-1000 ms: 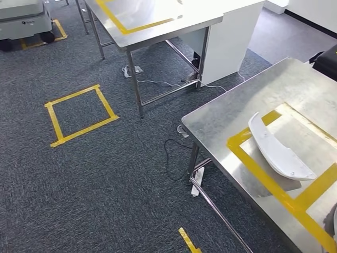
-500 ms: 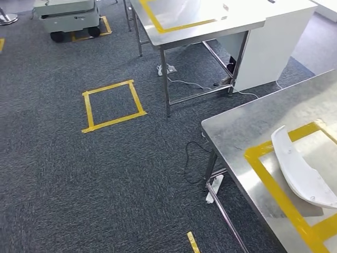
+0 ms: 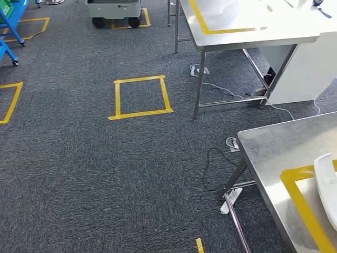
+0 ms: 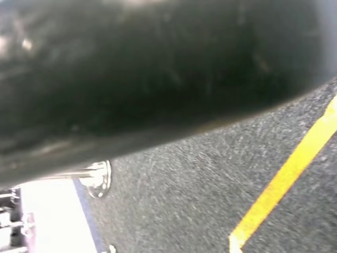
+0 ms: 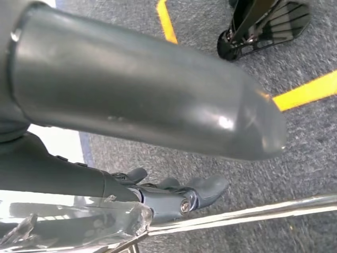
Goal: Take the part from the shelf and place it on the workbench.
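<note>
1. White curved plastic part (image 3: pixel 328 184) lies on the steel workbench (image 3: pixel 270 153) at the near right of the scene, cut off by the right edge of the head view.
2. The part rests inside a rectangle of yellow tape (image 3: pixel 304 208) on the bench top; its far end crosses the far strip of that tape.
3. Neither hand touches the part.
4. The right hand (image 5: pixel 159 153) appears in the right wrist view: a thick grey thumb (image 5: pixel 151 89) runs across the picture, and the darker fingers (image 5: pixel 187 192) extend roughly straight, lying close beside one another. The fingers hold nothing.
5. A shiny metal bar (image 5: pixel 246 211) passes just beside the right hand's fingers; whether they touch it cannot be told.
6. The left wrist view is blurred and dark across most of its area. Whether the left hand's fingers are apart or together cannot be told.
7. A second steel table (image 3: pixel 238 39), also marked with yellow tape, stands at the far right.
8. A square of yellow tape (image 3: pixel 140 113) lies on the grey carpet (image 3: pixel 99 168) at the centre.
9. A black cable (image 3: pixel 212 168) lies on the carpet beside the workbench leg.
10. A grey wheeled cart (image 3: pixel 115 9) stands at the far side, and a blue frame (image 3: pixel 8 31) at the far left.
</note>
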